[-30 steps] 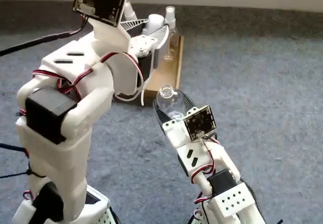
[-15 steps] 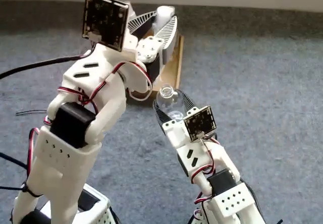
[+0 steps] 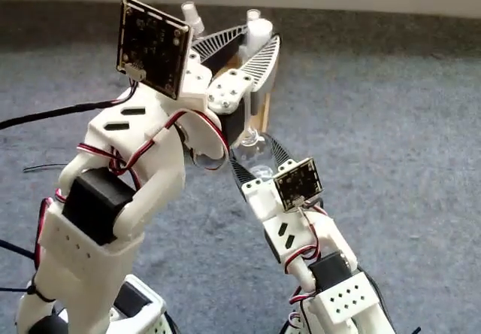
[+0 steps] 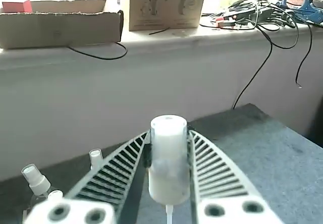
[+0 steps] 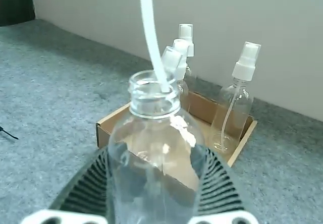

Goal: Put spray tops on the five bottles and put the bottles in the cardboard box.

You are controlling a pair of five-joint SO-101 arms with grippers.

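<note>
While the right end effector (image 3: 254, 165) clamps the open bottle (image 5: 151, 153) upright near the cardboard box (image 5: 117, 124), the left end effector (image 3: 242, 48) pinches a spray top (image 4: 169, 153) above it, so the dip tube (image 5: 149, 27) apparently enters the neck. The box holds capped bottles (image 5: 235, 108).

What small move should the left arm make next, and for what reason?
Probably lower the spray top straight down. The left gripper holds it above the bottle in the right gripper, and only the tip of its tube sits in the bottle's mouth, so the cap is not yet seated.
</note>
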